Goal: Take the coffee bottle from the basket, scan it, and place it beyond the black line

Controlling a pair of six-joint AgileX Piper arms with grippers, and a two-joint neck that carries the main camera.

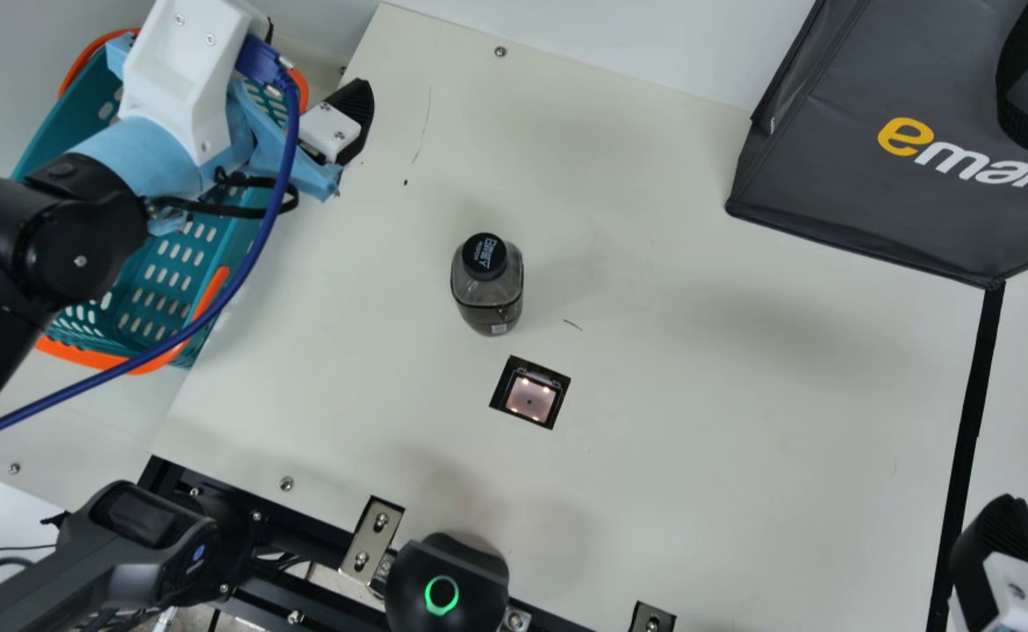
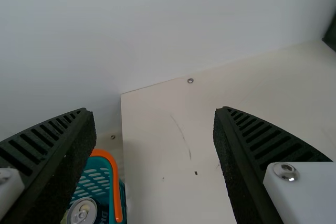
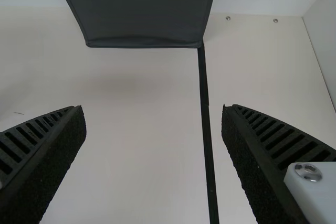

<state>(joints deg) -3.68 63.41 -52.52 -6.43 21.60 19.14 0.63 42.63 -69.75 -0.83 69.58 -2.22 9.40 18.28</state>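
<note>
Cream tabletop (image 1: 698, 395) lies under everything, the scanner window (image 1: 531, 395) set into it. Near that window the coffee bottle (image 1: 489, 294) stands upright, long axis vertical, cap pointing up, between basket (image 1: 176, 281) and black line (image 1: 970, 421). Angled across the basket, the left arm (image 1: 48, 237) holds its gripper (image 1: 329, 132) spread and empty; the right gripper (image 1: 1001, 562), by the line, is likewise parted, grasping nothing.

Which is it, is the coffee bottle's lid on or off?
On. The black lid covers the top of the bottle.
</note>
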